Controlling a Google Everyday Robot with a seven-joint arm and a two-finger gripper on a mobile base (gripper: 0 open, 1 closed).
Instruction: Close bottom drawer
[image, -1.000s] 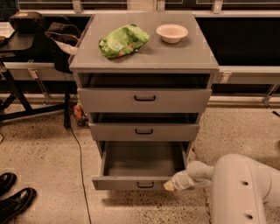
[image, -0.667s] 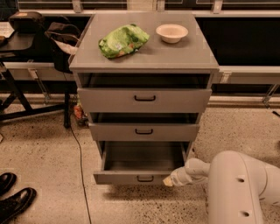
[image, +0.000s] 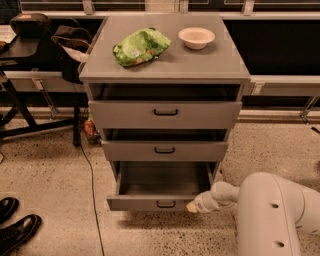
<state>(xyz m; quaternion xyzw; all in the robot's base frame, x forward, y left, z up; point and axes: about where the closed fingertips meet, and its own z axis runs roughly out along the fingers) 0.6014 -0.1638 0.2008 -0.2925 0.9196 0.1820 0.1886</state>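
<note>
The bottom drawer (image: 150, 202) is the lowest of three grey drawers in the cabinet (image: 165, 65). It stands pulled out, with its plain grey tray showing and a small dark loop handle (image: 166, 204) on its slim front panel. My gripper (image: 193, 206) is at the end of the white arm (image: 270, 210) that reaches in from the lower right. Its tip touches the right end of the drawer's front panel. The middle drawer (image: 164, 150) and the top drawer (image: 165, 114) stand slightly out.
A green bag (image: 141, 46) and a white bowl (image: 196, 37) sit on the cabinet top. A black chair with bags (image: 35, 45) stands at the left. A dark cable (image: 91, 190) runs down the floor. Black shoes (image: 15, 225) show at the lower left.
The bottom drawer has slid in toward the cabinet, and my gripper has moved with its front panel. The arm's body has come further into view.
</note>
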